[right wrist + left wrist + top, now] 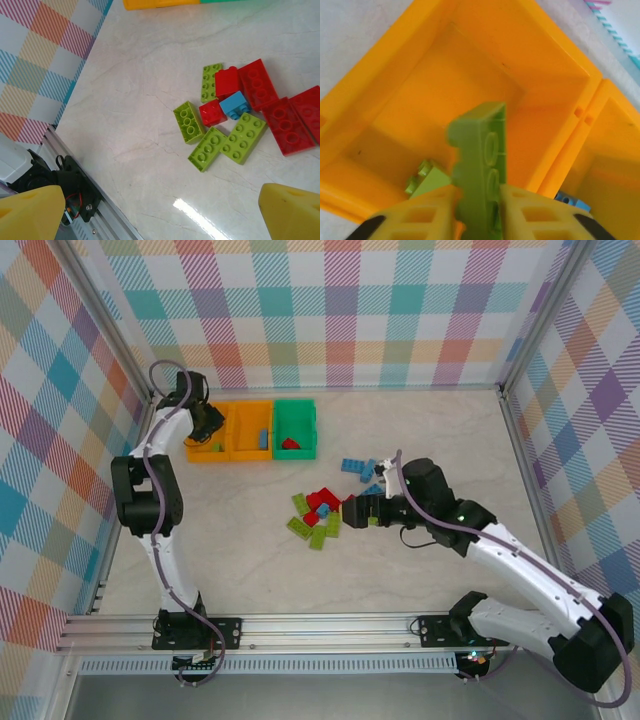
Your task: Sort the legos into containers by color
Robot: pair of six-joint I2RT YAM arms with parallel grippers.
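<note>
My left gripper (207, 425) hangs over the left orange container (203, 454), opening around a lime green lego (480, 165) that stands on edge between its fingers (530, 215). Another lime lego (427, 180) lies on that container's floor (485, 60). The middle orange container (250, 430) holds a blue lego (567, 199), and the green container (296, 428) holds a red one. A pile of lime, red and blue legos (318, 518) lies mid-table. My right gripper (345, 515) hovers open beside the pile, with lime legos (207, 148) and red ones (257, 84) ahead of its jaws.
A few blue legos (355, 466) lie apart, behind the pile. An aluminium rail (320, 625) runs along the near table edge. Plaid walls enclose the table on three sides.
</note>
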